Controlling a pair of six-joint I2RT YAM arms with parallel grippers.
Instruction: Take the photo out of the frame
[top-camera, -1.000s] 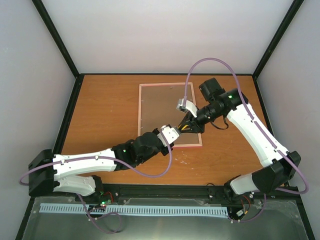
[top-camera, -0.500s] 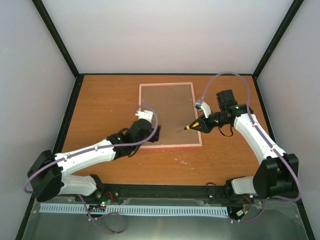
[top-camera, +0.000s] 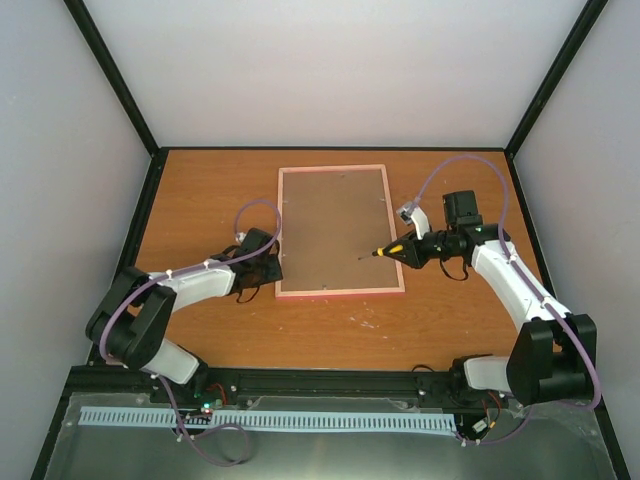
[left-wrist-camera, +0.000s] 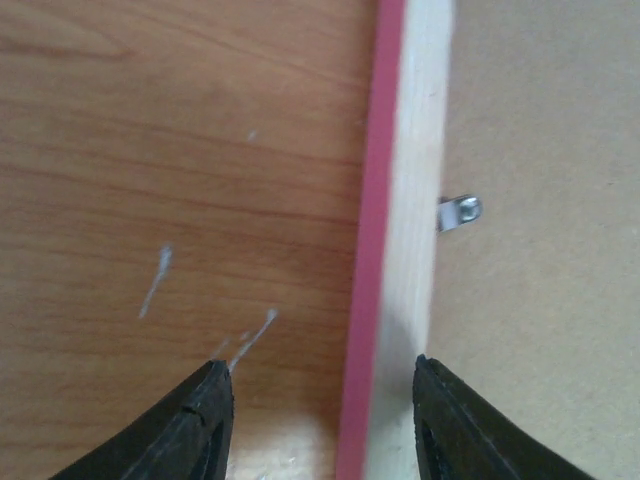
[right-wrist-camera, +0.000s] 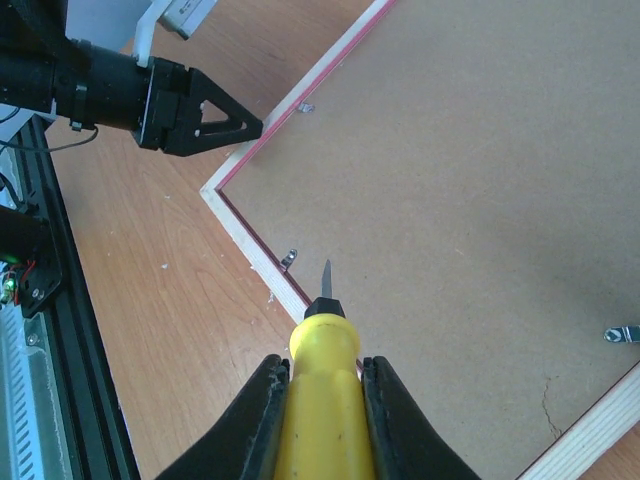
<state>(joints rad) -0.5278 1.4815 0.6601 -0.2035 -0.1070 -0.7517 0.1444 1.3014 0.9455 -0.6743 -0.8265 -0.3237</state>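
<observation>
The photo did not show in any view; the frame (top-camera: 341, 292) lay face down, so only its brown backing board (top-camera: 335, 230) faced up. The left wrist view was cropped tight and slightly blurred, catching just a strip of the frame's pale rim (left-wrist-camera: 410, 200), one small metal clip (left-wrist-camera: 460, 212) and a few pale scratches (left-wrist-camera: 160, 280) beside it. The screwdriver's tip (right-wrist-camera: 326, 275) did not touch the board.

The frame rested flat on an orange-brown wooden table (top-camera: 210, 190), toward its far middle, with plain white walls (top-camera: 330, 70) beyond it.

The left gripper (left-wrist-camera: 325, 420) sat at the frame's left rim near its near corner, fingers spread wide and holding nothing – one finger over the bare table, the other over the board, the rim between them. The right gripper (right-wrist-camera: 322, 420), reaching in from the frame's right side, was clamped on the yellow handle of the screwdriver (right-wrist-camera: 322, 350), whose blade pointed across the board toward a clip (right-wrist-camera: 289, 258) by the frame's near rim
</observation>
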